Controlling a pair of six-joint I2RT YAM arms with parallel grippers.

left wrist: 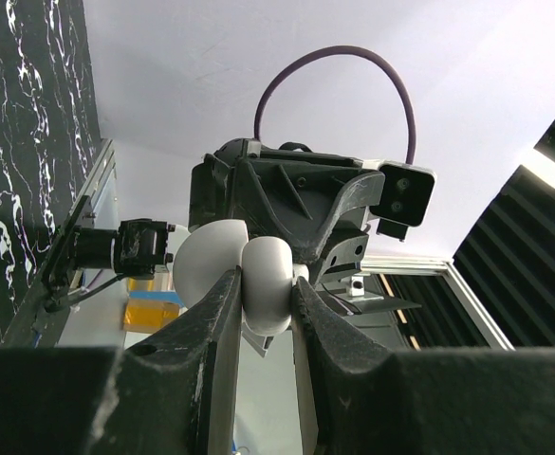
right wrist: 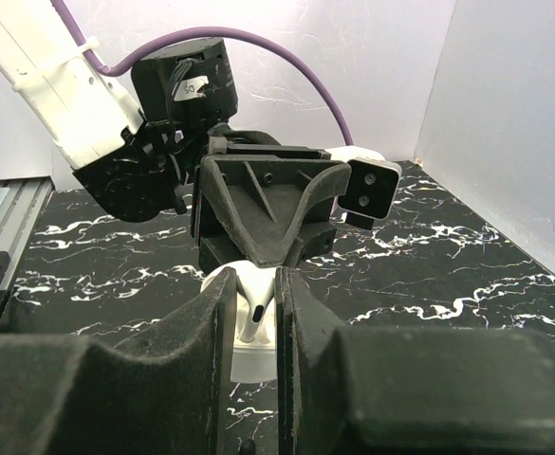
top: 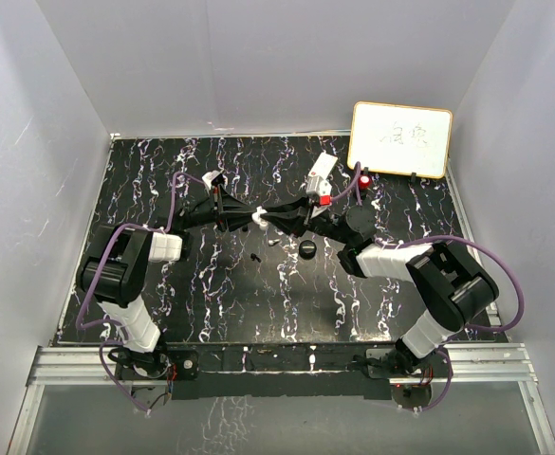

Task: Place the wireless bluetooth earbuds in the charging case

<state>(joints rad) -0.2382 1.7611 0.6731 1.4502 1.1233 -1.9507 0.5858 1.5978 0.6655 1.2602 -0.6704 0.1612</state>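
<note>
Earbud (right wrist: 256, 313) and case are both up off the surface, so the fit is being made in mid-air; take the scene from the big things down. The black marbled table (top: 400, 303) fills the top view, with a whiteboard (top: 400, 139) propped at its 2 o'clock corner. Both arms reach in and meet nose to nose just above the table's centre. The left gripper (left wrist: 265, 280) is clamped on the white charging case (left wrist: 258, 265), a rounded, glossy thing that looks to stand open in two lobes. A black round puck (top: 307, 248) lies on the table at about 4 o'clock of that meeting point, with nothing touching it. Smallest of all, the white bud is pinched between the fingers of the right gripper (right wrist: 254, 284), right at the case — whether it already touches a socket I cannot tell. The danger, as I judge it, lies in the two grips. The case is smooth and curved, so a push from the bud could twist it between the left fingers. A bud that arrives tilted could catch on the rim, pivot in its narrow pinch and pop free — down to the table, among dark marbling where so small a piece is hard to find.
</note>
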